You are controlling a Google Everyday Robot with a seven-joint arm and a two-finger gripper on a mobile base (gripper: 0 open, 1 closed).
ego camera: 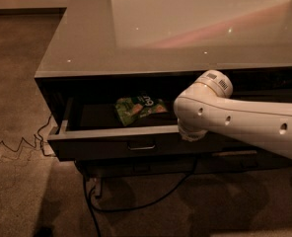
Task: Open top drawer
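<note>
Start with the cabinet [136, 48]: a low unit with a glossy grey top, standing on carpet [18, 83].

The top drawer [101, 143] sits directly under that top and is already drawn partway out, so its dark floor is exposed. Its long axis runs left to right across the view. Its travel is at right angles to that, out of the cabinet toward the camera.

The white arm [244, 122] enters from the right and lies across the right half of the drawer front.

The gripper [191, 134] is at the top edge of the drawer front, under the bend of the arm. Only its pale base shows. It is shut, but you cannot tell whether it has hold of the front.

From the gripper, the drawer extends mainly to the left, so any pull is applied off centre. Judge the draw straight outward, and expect the free left end to lag or skew.

A green snack bag [138, 107] lies inside the drawer, just left of the arm and apart from it.

The metal pull [141, 146] is at the centre of the front, left of the gripper and untouched.

A black cable [136, 206] trails on the floor below.
</note>
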